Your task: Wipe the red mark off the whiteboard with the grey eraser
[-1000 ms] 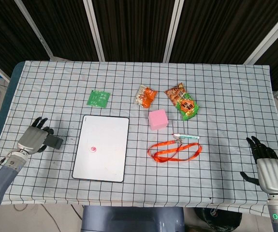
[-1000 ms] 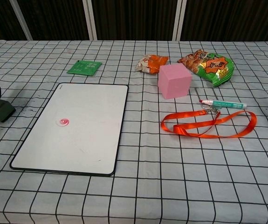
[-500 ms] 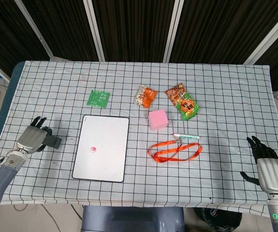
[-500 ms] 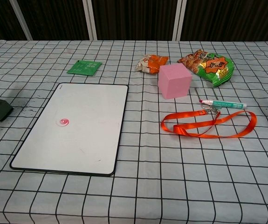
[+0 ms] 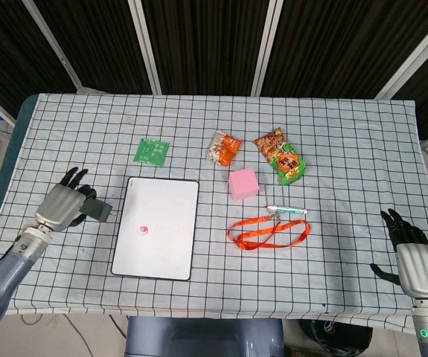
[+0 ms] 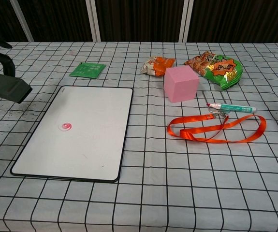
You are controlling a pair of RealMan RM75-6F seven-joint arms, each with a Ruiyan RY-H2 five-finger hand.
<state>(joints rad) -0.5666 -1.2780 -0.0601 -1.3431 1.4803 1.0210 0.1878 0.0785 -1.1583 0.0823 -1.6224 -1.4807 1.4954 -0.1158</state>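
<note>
Showing small red swirl (image 6: 66, 126) on whiteboard (image 6: 80, 145).

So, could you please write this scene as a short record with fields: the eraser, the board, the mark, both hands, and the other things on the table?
eraser: grey eraser, held by the left hand, just left of the board
board: whiteboard, flat on the checked cloth
mark: red mark, not wiped yet
right hand: right hand holds nothing, fingers apart, at the table's near right edge
others: pink cube, orange lanyard, marker pen, snack packets, green packet
</note>
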